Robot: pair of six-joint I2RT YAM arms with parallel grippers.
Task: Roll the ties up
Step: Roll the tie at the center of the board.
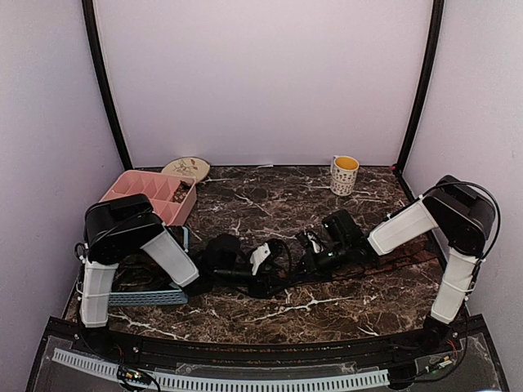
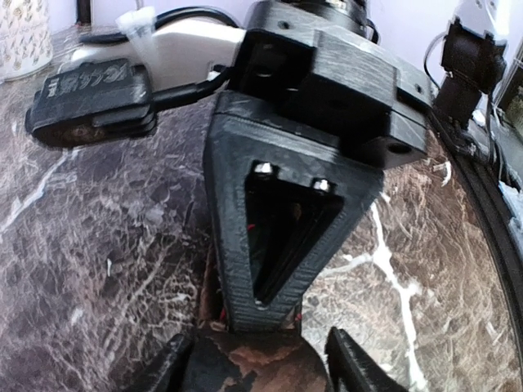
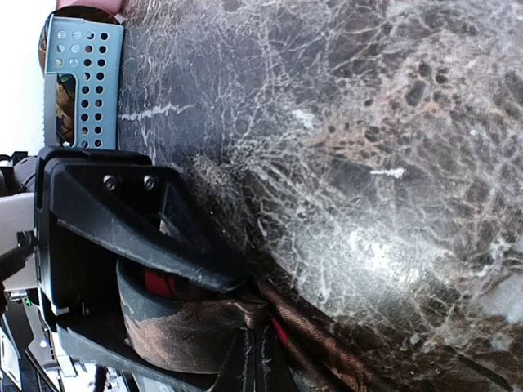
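Note:
A reddish-brown patterned tie (image 2: 245, 371) with red lining is partly rolled into a small coil (image 3: 184, 327) on the dark marble table (image 1: 270, 204). Its loose strip (image 3: 327, 359) trails away across the marble. My left gripper (image 2: 257, 349) stands open around the coil, with a gap at its right finger (image 2: 359, 367). My right gripper (image 3: 261, 339) is shut, pinching the tie's fabric at the coil's edge. In the left wrist view the right gripper (image 2: 257, 314) points down onto the roll. From above, the two grippers (image 1: 270, 280) (image 1: 301, 265) meet mid-table and hide the tie.
A pink compartment tray (image 1: 151, 194) and a small decorated plate (image 1: 185, 169) sit at the back left. A yellow-filled mug (image 1: 345, 175) stands at the back right. A blue-grey perforated basket (image 1: 151, 296) lies under the left arm. Black cables trail near the right arm.

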